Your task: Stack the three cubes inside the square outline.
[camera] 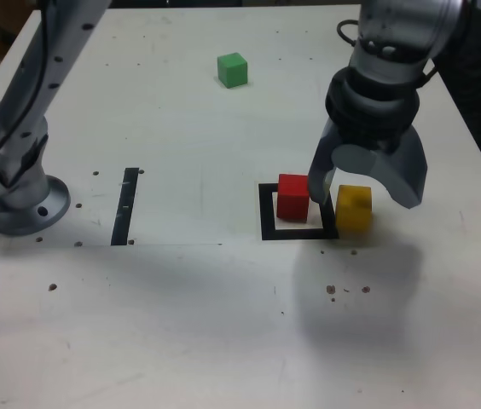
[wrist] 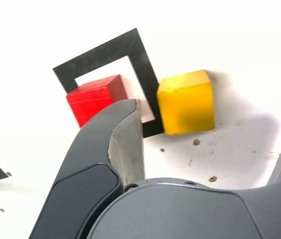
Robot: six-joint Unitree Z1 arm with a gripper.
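gripper (camera: 358, 189) spread wide and empty above yellow cube (camera: 354, 208), one finger just beside red cube (camera: 292, 196), red cube inside square outline (camera: 266, 213), yellow cube touching outline's outer edge, green cube (camera: 233, 70) well apart near table's (camera: 223, 324) far edge

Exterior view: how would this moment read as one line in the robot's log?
gripper: open, above yellow cube | red cube: inside square outline | yellow cube: outside outline | green cube: far off | stack: not begun

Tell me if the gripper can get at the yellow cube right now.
Probably yes. The open gripper hangs just above the yellow cube, which sits just outside the square outline. The red cube stands close beside one finger, so clearance is tight.
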